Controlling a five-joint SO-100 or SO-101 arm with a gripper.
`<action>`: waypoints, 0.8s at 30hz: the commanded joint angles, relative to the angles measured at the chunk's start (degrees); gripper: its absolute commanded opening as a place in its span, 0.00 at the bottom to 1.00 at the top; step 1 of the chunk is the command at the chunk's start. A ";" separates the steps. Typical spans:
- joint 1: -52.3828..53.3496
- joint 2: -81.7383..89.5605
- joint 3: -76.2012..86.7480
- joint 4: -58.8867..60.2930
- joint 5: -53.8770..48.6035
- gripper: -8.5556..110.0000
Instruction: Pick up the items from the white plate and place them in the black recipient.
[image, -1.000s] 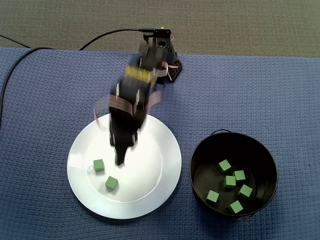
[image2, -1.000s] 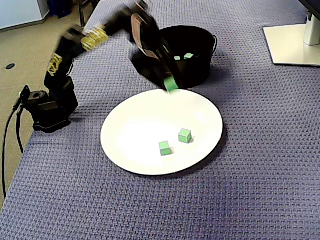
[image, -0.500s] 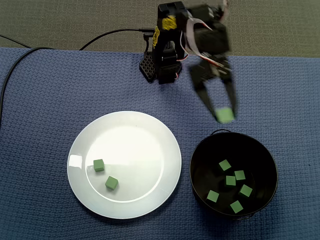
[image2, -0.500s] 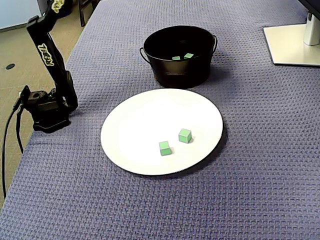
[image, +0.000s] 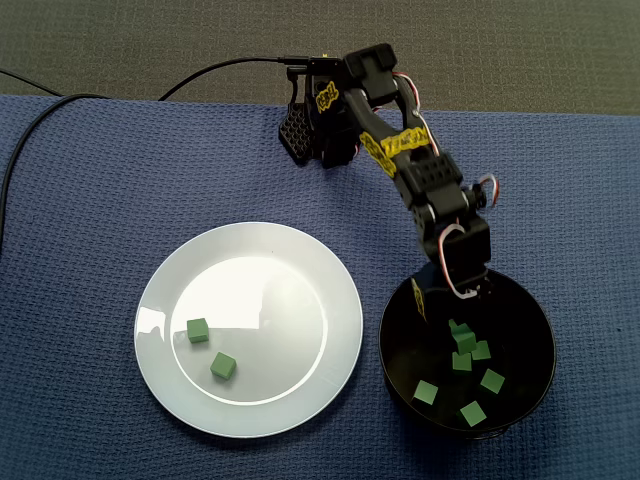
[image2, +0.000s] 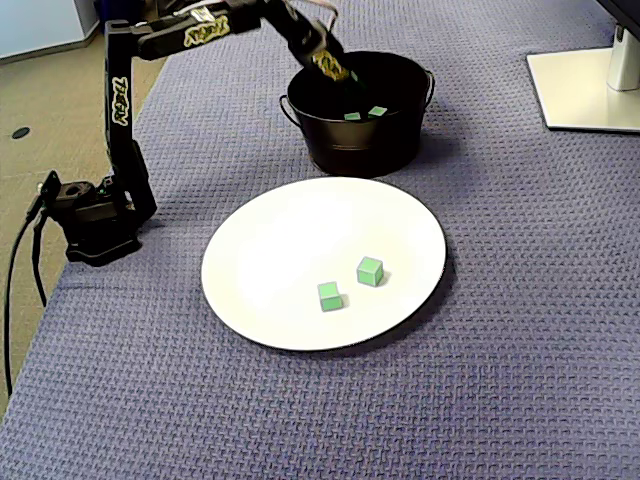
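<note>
The white plate (image: 290, 270) (image2: 280, 240) holds two green cubes (image: 198, 330) (image: 223, 366), seen in the other fixed view too (image2: 330, 296) (image2: 370, 271). The black bucket (image: 400, 365) (image2: 360, 150) has several green cubes (image: 472, 413) (image2: 377, 111) on its floor. My arm reaches down into the bucket, and the gripper (image: 455, 318) (image2: 345, 88) is inside its rim. A green cube (image: 462, 335) shows right at the fingertips. The dark fingers blend into the bucket, so I cannot make out whether they still hold it.
The arm's base (image: 318, 140) (image2: 95, 225) stands at the edge of the blue woven cloth, with a black cable (image: 40, 110) trailing off it. A white monitor foot (image2: 585, 90) sits at the cloth's far right corner.
The gripper lifted a green cube off the plate, swung across to the bucket and has now dropped inside its rim. The two cubes on the plate have stayed put.
</note>
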 joint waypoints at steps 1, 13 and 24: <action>-0.18 0.62 1.76 -3.43 7.03 0.25; 24.96 28.74 -15.29 37.62 -24.87 0.45; 58.27 26.28 5.71 23.73 -50.45 0.52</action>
